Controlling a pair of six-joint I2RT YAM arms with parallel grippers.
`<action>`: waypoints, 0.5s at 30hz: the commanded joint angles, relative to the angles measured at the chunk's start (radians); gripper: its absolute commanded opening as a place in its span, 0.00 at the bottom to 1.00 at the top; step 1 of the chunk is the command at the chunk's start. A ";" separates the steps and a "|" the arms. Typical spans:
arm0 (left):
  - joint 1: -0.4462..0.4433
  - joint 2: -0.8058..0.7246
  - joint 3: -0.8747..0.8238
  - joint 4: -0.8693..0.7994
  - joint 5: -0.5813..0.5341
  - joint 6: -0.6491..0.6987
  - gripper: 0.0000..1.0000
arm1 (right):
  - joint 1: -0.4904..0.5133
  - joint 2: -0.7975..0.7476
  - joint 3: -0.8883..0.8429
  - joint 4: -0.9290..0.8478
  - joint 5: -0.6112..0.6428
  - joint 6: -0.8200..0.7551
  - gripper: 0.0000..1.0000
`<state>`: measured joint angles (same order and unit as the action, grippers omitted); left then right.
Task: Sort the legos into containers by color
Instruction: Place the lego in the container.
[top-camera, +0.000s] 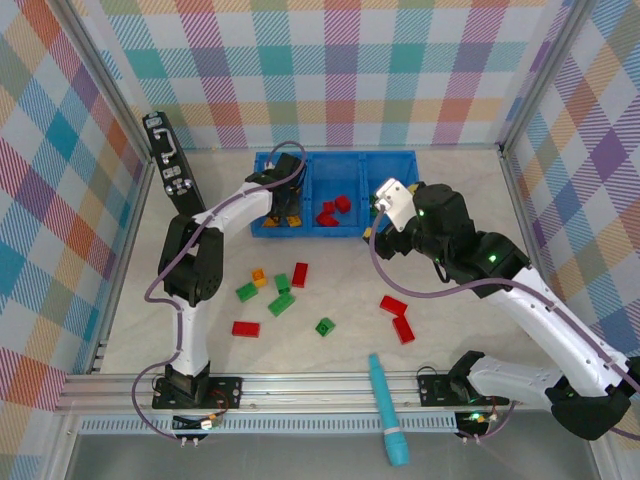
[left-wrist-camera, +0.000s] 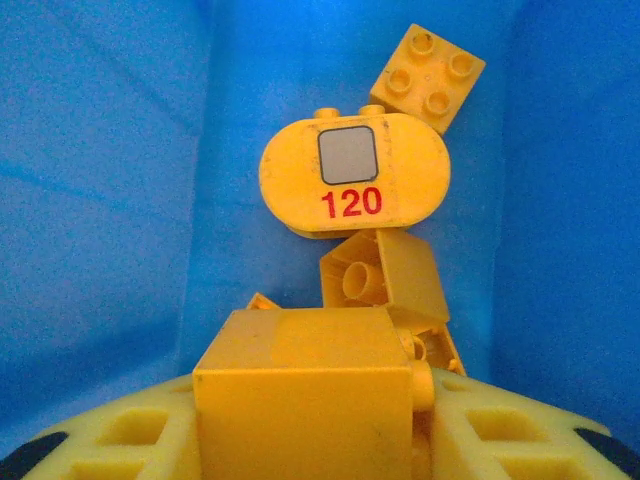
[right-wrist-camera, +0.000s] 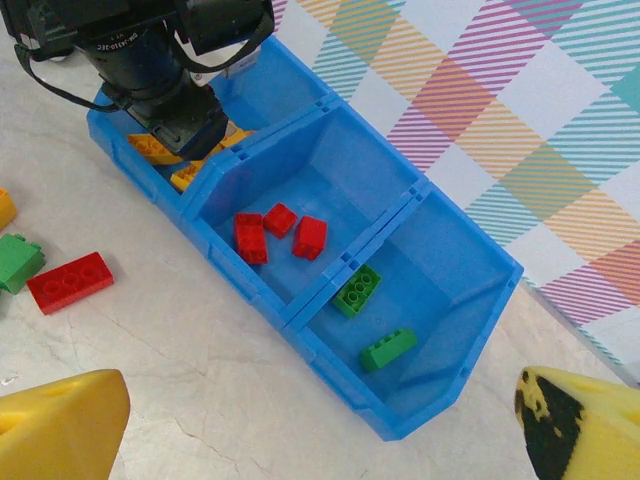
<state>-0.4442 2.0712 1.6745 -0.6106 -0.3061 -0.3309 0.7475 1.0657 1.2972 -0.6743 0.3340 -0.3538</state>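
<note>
At the far left, a black device (top-camera: 166, 155) is sitting by the left wall. Just right of it, the left arm is reaching down into the left compartment of the blue tray (top-camera: 395, 168). The left gripper (left-wrist-camera: 310, 435) is sitting low inside, its jaws drawn in around a yellow brick (left-wrist-camera: 300, 385). The pads are easing apart on either side, though any contact is hard to see at the bottom of the wrist view.

Beyond that brick, other yellow pieces are lying along the middle of the blue floor:
- an oval piece (left-wrist-camera: 353, 178) marked 120
- a square four-stud brick (left-wrist-camera: 427, 78) tilting behind it
- a hollow brick (left-wrist-camera: 385, 275) tipped over beneath it

In the middle compartment three red bricks (right-wrist-camera: 310, 237) are lying close together. In the right compartment two green bricks (right-wrist-camera: 357, 290) are lying a little apart.

The right gripper (right-wrist-camera: 320, 425) is hovering over the table near the tray's right end, fingers spread wide with nothing between them.

On the table in front of the tray, loose legos (top-camera: 245, 328) are lying scattered. A cluster of green, orange and red ones is sitting left of centre, then a lone green brick (top-camera: 325, 326), then a red pair (top-camera: 393, 305) further right. A teal tool (top-camera: 386, 410) is lying across the near rail.
</note>
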 joint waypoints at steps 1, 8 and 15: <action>0.002 -0.004 0.022 -0.001 0.024 -0.019 0.50 | 0.007 -0.007 -0.015 0.039 0.013 -0.010 0.99; 0.003 -0.080 -0.017 -0.028 0.032 -0.004 0.55 | 0.007 -0.033 -0.024 0.045 0.002 -0.002 0.99; -0.020 -0.294 -0.165 -0.064 0.092 -0.024 0.55 | 0.006 -0.062 -0.030 0.030 -0.004 0.021 0.99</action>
<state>-0.4496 1.9064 1.5455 -0.6289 -0.2428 -0.3447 0.7475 1.0206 1.2713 -0.6659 0.3328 -0.3523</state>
